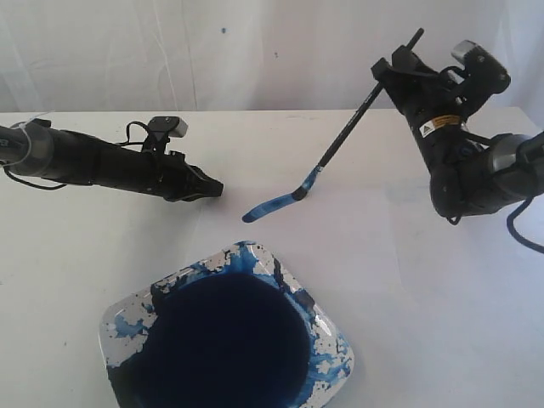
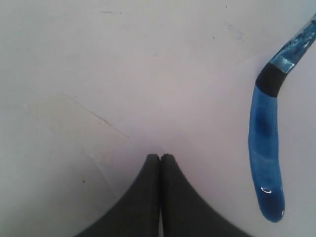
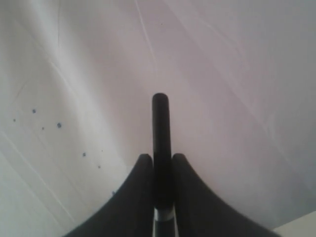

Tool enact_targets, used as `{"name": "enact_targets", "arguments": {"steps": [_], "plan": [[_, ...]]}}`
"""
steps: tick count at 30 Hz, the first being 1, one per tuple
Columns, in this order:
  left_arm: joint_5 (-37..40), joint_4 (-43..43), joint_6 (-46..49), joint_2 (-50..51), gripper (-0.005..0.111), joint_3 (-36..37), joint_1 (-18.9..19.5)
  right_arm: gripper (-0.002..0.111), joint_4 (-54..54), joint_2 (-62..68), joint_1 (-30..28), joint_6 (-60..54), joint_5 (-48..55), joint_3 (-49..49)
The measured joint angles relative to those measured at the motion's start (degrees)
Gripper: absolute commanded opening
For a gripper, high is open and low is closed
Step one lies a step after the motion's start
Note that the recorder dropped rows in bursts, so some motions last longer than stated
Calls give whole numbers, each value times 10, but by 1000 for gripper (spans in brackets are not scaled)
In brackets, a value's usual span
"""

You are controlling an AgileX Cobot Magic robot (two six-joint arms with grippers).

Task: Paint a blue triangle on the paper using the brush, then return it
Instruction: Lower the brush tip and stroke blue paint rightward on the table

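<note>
Exterior: right jaws clench the brush (image 1: pixel 350 126) up at 1 o'clock, its handle slanting down toward 7, dark tip (image 1: pixel 260 211) on the surface (image 1: pixel 68 255) at the end of a blue stroke. Left jaws, pressed together and empty, sit at the tip's 9 o'clock. Left wrist: tip up to their right, apart. Right wrist: handle runs straight out between the jaws.

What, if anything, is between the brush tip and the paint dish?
Nothing that shows. Only bare white surface lies between the brush tip and the dish. The shut left hand sits off to one side.

Exterior overview, close wrist views, common brush (image 1: pixel 344 134)
</note>
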Motion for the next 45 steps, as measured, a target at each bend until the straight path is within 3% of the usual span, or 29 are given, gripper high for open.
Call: {"name": "enact_targets", "arguments": {"steps": [16, 22, 27, 31, 38, 45], "plan": [[0, 0, 0, 0, 0, 0, 0, 0, -33, -58, -24, 63, 0, 24], [0, 0, 0, 0, 0, 0, 0, 0, -118, -139, -24, 94, 18, 39], [0, 0, 0, 0, 0, 0, 0, 0, -241, -227, -24, 139, 99, 43], [0, 0, 0, 0, 0, 0, 0, 0, -298, -232, -24, 167, 104, 43], [0, 0, 0, 0, 0, 0, 0, 0, -255, -126, 16, 160, 18, 44], [0, 0, 0, 0, 0, 0, 0, 0, -194, -65, 54, 106, 5, -7]]}}
